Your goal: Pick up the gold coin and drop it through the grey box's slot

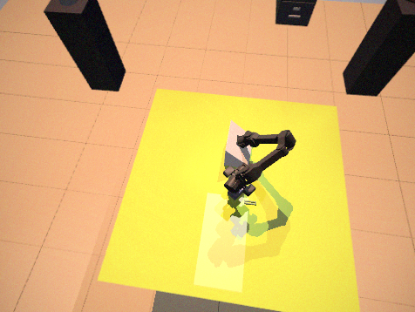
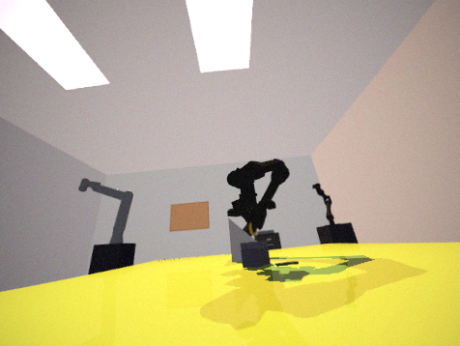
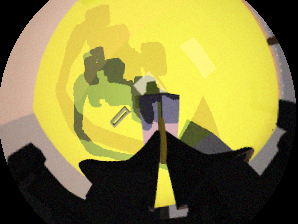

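Note:
My gripper is shut on the gold coin, which shows edge-on between the fingertips in the wrist view and hangs below them in the exterior view. The closed grey box is under the coin, with a small gap between them in the exterior view. In the wrist view the dark slot line in its lid lies about in line with the coin's edge. The arm hides most of the box in the top view. The shallow holder is empty, to one side of the box.
A tall wedge-shaped block stands close behind the box. The arm's base is beside it. All of these stand on a yellow surface with the arm's shadows across it. Dark pedestals stand farther off.

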You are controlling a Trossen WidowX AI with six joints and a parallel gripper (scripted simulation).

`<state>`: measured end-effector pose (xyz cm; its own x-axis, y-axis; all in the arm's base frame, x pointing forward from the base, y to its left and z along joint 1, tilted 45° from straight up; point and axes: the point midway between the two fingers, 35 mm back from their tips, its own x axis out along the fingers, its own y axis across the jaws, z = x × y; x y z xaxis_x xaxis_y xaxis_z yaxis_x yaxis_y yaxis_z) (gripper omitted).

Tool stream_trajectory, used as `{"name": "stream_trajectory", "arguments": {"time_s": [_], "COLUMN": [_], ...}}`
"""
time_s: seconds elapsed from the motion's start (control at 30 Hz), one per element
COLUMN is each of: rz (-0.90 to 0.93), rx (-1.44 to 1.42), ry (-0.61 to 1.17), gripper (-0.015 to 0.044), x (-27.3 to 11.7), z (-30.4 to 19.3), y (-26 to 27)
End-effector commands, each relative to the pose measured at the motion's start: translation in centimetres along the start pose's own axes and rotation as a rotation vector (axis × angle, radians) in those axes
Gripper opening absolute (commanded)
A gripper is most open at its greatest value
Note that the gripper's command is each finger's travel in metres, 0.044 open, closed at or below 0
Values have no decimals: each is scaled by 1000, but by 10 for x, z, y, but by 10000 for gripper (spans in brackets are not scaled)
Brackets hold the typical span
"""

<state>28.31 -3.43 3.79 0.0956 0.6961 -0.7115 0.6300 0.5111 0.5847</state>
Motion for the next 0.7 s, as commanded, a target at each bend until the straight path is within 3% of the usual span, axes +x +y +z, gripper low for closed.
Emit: {"name": "stream_trajectory", "arguments": {"time_s": [0.0,0.67], "rz": [-1,1], "rx": [-2,-5], "ry": [-1,0], "gripper": [0,0], "x": [0,1], "z": [0,0], "y": [1,-2]}}
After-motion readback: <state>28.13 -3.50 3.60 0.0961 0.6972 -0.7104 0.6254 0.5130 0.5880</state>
